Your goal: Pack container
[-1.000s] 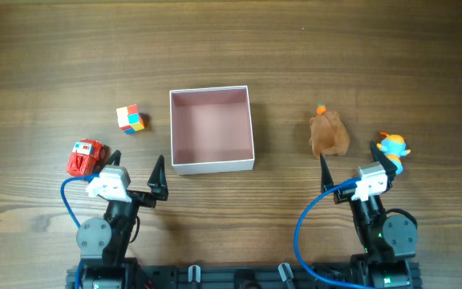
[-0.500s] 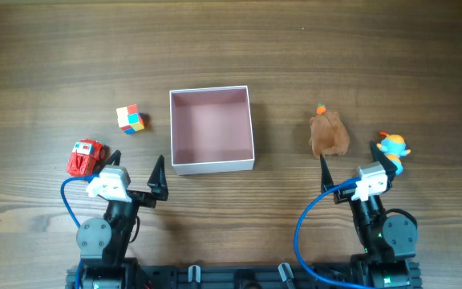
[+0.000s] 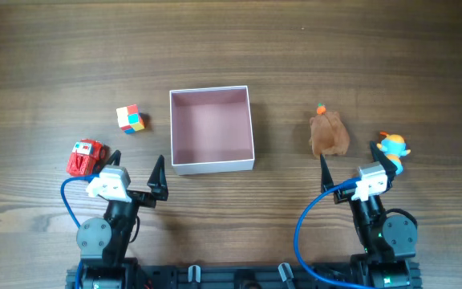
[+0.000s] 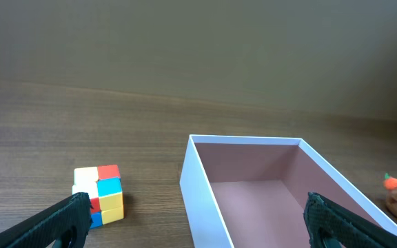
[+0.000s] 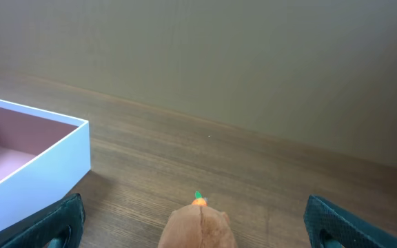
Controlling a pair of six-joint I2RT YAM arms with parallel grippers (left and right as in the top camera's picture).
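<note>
The container, a square shallow box with white walls and a dull pink inside, stands open and empty at the table's middle; it also shows in the left wrist view and the right wrist view. A colour cube lies left of it, a red toy further left. A brown plush with an orange tip and a blue-orange toy lie on the right. My left gripper is open and empty near the box's front left corner. My right gripper is open and empty just in front of the plush.
The wooden table stretches bare behind the box. Both arm bases sit at the front edge, with blue cables looping beside them.
</note>
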